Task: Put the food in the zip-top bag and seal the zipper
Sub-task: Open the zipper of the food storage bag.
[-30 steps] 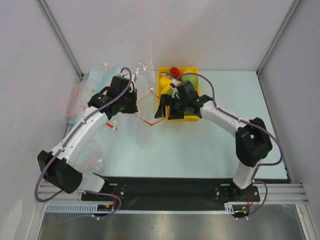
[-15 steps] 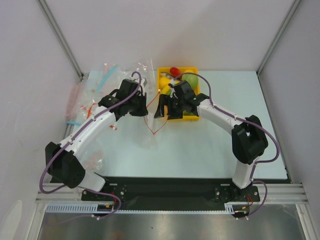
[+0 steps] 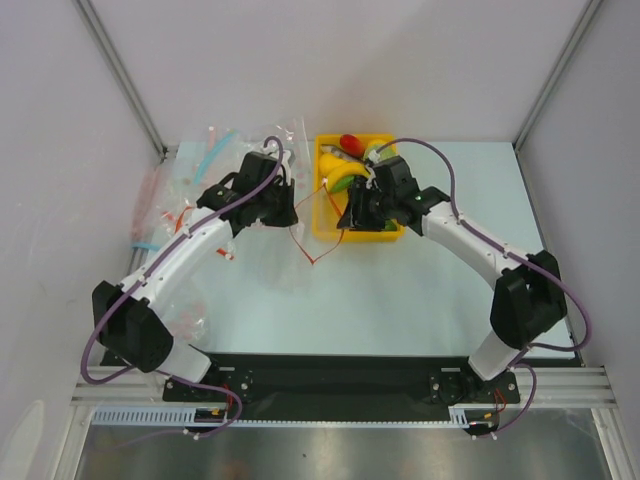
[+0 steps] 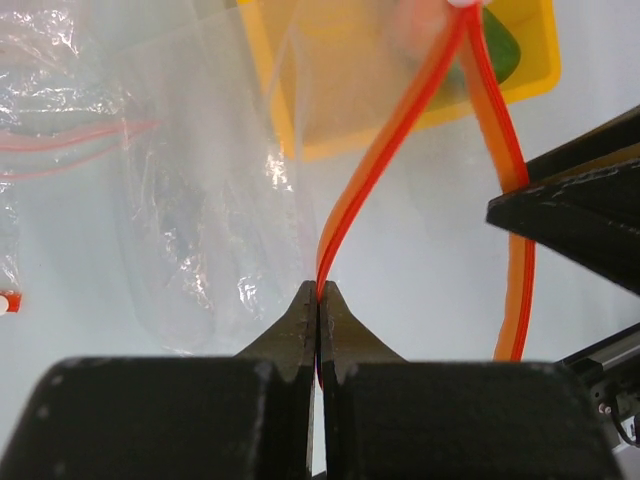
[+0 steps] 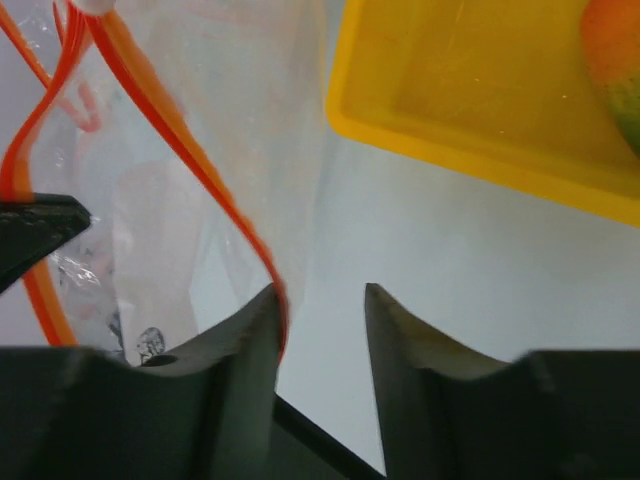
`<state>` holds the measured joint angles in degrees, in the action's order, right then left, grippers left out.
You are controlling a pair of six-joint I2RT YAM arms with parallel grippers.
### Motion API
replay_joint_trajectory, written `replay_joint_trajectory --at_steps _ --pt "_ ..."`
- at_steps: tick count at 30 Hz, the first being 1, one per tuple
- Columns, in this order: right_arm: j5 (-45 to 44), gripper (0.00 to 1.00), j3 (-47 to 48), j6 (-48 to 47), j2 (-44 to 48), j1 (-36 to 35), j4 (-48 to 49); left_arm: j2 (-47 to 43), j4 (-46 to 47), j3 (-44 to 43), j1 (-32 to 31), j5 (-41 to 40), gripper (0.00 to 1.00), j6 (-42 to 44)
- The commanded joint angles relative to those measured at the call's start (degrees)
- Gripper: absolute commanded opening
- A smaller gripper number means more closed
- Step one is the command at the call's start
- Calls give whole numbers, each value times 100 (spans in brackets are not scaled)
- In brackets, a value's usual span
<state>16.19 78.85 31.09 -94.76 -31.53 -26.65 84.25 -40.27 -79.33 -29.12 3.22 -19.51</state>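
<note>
the left gripper [image 4: 318,298] has its jaws pressed together on the red zipper [image 4: 385,165]. it lifts one lip of the zip-top bag [image 4: 200,200], i think so that the mouth stands open toward the yellow tray [image 5: 440,130]. the right gripper [image 5: 320,300] has its jaws apart and holds nothing; the other lip runs just beside one of its fingers. the food [image 3: 342,180] lies in the tray, and i see none in the bag. spare pouches [image 3: 160,205] lie at the left of the tabletop [image 3: 400,300]. the tray wall is near the mouth and may catch it.
</note>
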Motion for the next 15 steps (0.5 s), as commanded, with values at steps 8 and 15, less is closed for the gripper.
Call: replay_joint_trajectory --at_steps 8,15 --pt "455 4 -327 99 -446 147 485 22 -1103 -1163 -49 -997 0 114" --pt "1018 0 807 116 -1641 -327 627 -145 -1755 -1410 -41 -1841 0 166"
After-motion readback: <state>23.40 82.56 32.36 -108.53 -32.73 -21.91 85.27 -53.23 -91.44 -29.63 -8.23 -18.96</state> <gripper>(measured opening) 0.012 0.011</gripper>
